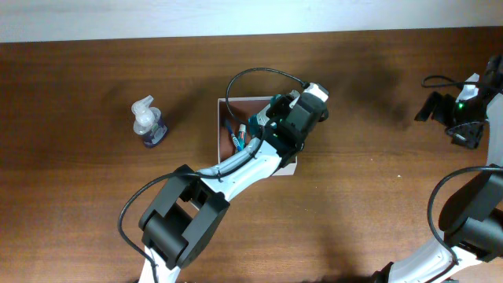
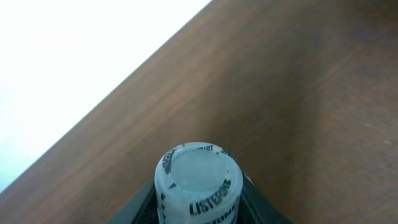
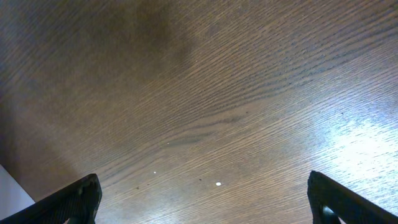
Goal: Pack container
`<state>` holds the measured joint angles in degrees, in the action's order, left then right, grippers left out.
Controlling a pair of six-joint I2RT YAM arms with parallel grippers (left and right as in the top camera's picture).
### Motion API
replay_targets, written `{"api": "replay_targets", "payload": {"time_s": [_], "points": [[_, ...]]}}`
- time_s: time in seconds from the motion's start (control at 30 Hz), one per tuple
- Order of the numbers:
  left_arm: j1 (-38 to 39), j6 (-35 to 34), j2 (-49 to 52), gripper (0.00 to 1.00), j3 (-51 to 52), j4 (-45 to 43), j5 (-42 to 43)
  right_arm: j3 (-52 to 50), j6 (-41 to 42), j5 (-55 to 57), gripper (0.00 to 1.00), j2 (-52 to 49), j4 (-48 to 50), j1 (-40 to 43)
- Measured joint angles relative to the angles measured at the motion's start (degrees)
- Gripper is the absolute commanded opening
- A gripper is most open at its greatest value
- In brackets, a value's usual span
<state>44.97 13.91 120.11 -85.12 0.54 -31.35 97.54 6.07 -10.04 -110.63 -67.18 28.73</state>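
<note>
White-capped bottle (image 2: 198, 177), clamped in the left gripper (image 2: 199, 208) with cap toward the wrist, hangs over the container (image 1: 219, 130); right gripper (image 3: 202, 202) gapes, well apart.

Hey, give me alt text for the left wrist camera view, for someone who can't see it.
A white bottle cap printed LISTERINE sits at bottom centre, gripped between the left arm's dark fingers. Behind it, brown wooden table runs up to a bright white area at upper left.

White arm links (image 1: 253, 162), black joint housings (image 1: 185, 216), looping black cables (image 1: 259, 71).
</note>
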Motion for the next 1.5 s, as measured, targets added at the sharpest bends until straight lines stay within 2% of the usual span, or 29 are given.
{"api": "replay_targets", "payload": {"time_s": [0.4,0.8,1.07,1.27,1.5], "points": [[0.00,-0.24,-0.79,0.15,-0.94,3.74,-3.02,0.00,0.00,0.00,0.99,0.00,0.00,0.00],[0.02,-6.43,-4.09,0.16,-0.94,8.39,-2.97,0.00,0.04,0.00,0.99,0.00,0.00,0.00],[0.02,-12.44,-6.23,0.16,-0.94,11.43,-2.21,0.00,0.02,0.00,0.99,0.00,0.00,0.00],[0.02,-20.55,-8.59,0.15,-0.94,12.66,2.95,0.00,0.00,0.00,0.99,0.00,0.00,0.00],[-0.07,-25.99,-8.59,0.12,-0.94,13.27,7.26,0.00,0.00,0.00,0.99,0.00,0.00,0.00]]}}
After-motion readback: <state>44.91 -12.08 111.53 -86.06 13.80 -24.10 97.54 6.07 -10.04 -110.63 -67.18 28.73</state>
